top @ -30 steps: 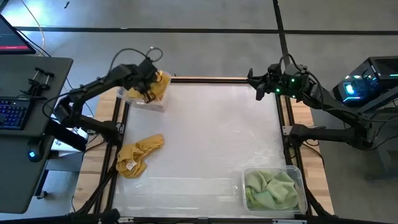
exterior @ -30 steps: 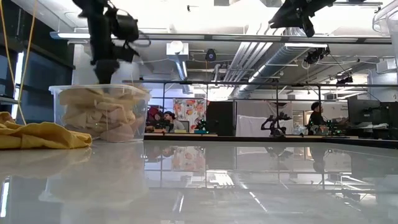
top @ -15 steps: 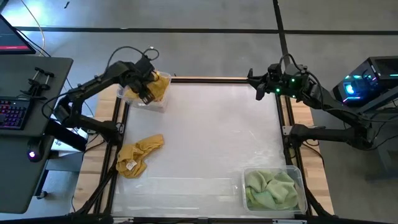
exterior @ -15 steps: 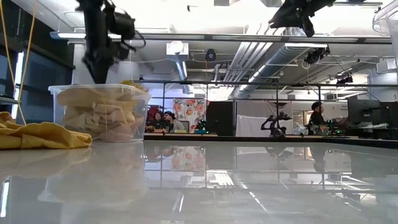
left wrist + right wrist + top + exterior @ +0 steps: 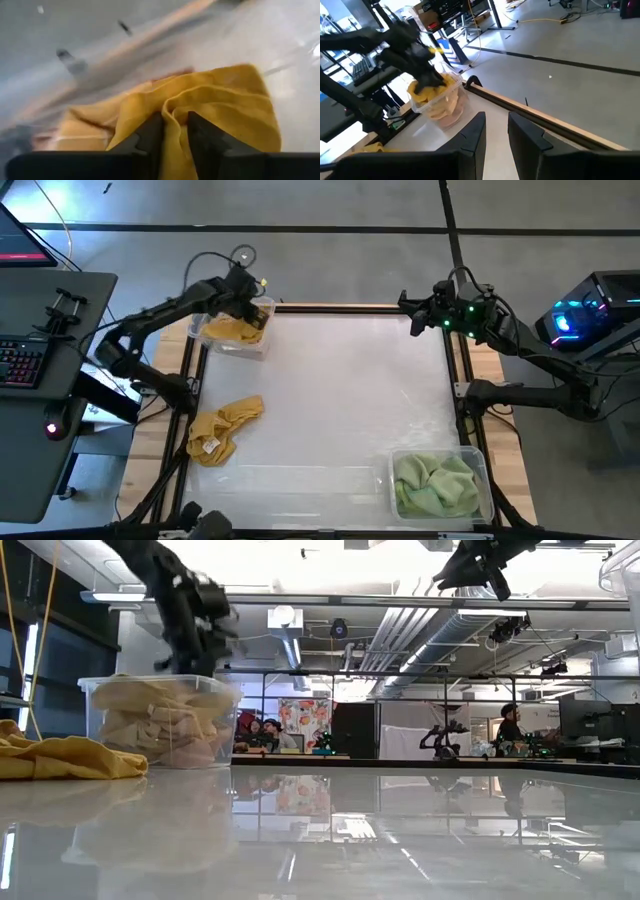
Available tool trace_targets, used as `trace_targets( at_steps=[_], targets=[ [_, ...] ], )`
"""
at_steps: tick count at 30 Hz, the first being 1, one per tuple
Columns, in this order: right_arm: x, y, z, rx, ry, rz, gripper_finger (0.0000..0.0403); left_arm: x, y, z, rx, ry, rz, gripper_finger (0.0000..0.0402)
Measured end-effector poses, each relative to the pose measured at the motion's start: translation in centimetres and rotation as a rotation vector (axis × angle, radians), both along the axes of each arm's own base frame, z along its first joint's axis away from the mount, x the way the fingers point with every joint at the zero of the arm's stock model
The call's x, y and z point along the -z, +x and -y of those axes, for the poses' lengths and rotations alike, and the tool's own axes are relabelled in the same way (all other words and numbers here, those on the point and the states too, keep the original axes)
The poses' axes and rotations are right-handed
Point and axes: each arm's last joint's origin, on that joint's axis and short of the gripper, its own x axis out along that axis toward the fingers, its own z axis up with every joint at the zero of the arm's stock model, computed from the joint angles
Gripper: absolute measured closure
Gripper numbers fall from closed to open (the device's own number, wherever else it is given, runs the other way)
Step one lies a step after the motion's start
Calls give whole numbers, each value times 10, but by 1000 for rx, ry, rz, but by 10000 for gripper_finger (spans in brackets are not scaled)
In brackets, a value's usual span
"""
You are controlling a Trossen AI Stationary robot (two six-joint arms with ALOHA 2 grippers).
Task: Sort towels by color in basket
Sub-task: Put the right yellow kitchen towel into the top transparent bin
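A clear bin (image 5: 205, 338) at the table's far left holds mustard and peach towels; its wall shows in the low view (image 5: 160, 725). My left gripper (image 5: 251, 306) is just above the bin's far right corner, part open and closing on the top mustard towel (image 5: 233, 330), which also shows in the left wrist view (image 5: 230, 115). A second mustard towel (image 5: 222, 428) lies crumpled on the table at the left. Light green towels (image 5: 435, 485) fill a clear bin (image 5: 482, 465) at the near right. My right gripper (image 5: 415, 320) hangs part open and empty at the far right. My left gripper is closing on a raised fold of the top mustard towel (image 5: 172, 105) between its two fingers. The fingers come from above, slanting down. The rest of the towel lies slack in the bin on the other towels.
The white tabletop (image 5: 340, 400) lies open between the two bins. A dark frame rail (image 5: 340, 307) runs along the far edge. A desk with a keyboard (image 5: 25, 365) stands left of the table.
My left gripper has gone a little toward the table's far edge over the bin and has turned about. The mustard towel that was heaped at the bin's far right corner now lies lower and more spread inside the bin.
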Motion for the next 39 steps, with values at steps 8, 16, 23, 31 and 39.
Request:
trace_targets(
  at_steps=[8, 16, 23, 31, 39],
  targets=[
    [0, 0, 0, -2, 32, 21, 327, 11, 3, -9, 44, -64, -56, 374],
    [0, 0, 0, -10, 3, 2, 327, -92, 0, 18, 171, 92, 6, 393],
    [-1, 4, 4, 32, -66, -19, 327, -147, -1, 106, 409, 168, 100, 400],
    [4, 19, 13, 22, -132, -68, 327, -139, -17, 140, 130, 266, -195, 401],
    [13, 33, 22, 14, -83, -65, 327, -128, -26, 84, -72, 412, -215, 401]
  ],
)
